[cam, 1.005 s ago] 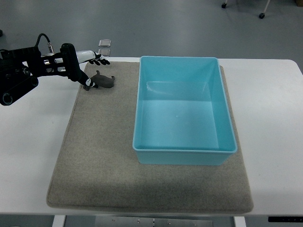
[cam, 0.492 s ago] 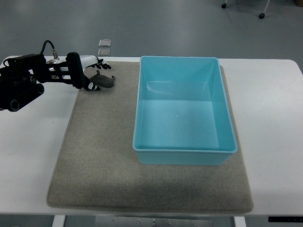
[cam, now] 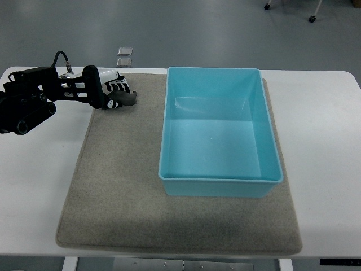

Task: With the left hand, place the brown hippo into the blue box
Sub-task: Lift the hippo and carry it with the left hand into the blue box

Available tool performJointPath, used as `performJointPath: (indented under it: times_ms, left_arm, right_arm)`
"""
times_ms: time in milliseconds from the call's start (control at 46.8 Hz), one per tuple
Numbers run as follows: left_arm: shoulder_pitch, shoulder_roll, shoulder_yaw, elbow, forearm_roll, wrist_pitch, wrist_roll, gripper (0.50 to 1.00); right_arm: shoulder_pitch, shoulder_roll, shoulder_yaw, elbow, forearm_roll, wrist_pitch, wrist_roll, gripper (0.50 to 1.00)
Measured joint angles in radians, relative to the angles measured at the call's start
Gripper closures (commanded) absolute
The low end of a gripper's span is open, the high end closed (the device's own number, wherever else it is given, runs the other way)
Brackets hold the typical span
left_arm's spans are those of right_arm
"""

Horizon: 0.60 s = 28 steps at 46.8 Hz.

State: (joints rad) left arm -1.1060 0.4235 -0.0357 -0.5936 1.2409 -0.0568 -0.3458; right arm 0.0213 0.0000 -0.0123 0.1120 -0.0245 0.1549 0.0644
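Note:
The brown hippo (cam: 128, 100) lies at the far left corner of the grey mat (cam: 118, 186), partly hidden by my left hand (cam: 117, 90). The hand closes on the hippo from the left, with its fingers along the far side and its thumb at the near left side. The hippo still rests on the mat. The black left forearm (cam: 34, 101) comes in from the left edge. The blue box (cam: 218, 179) stands open and empty on the mat, a short way to the right of the hippo. The right arm is out of view.
The mat lies on a white table (cam: 321, 130). Two small clear squares (cam: 125, 55) sit on the floor beyond the table's far edge, behind the hand. The box's left wall (cam: 164, 124) rises close to the hippo.
The left hand has moved right and down around the hippo, and its fingers have gone from spread to curled along the toy's far side. The hippo has stayed in place.

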Motion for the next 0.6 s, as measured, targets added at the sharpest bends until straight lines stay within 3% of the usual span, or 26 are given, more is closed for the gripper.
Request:
performJointPath:
  times_ms: [342,599]
  left_arm:
    - [-0.025,0.009,-0.015,-0.008,-0.015,0.000,0.001,1.000]
    - [-0.153,0.028,-0.064,-0.029,-0.022,0.006,-0.002,1.000]
  right_arm:
    - [0.000,0.000,0.000,0.000,0.000,0.000,0.000,0.564]
    - [-0.001,0.000,0.000,0.000,0.000,0.000,0.000,0.564]
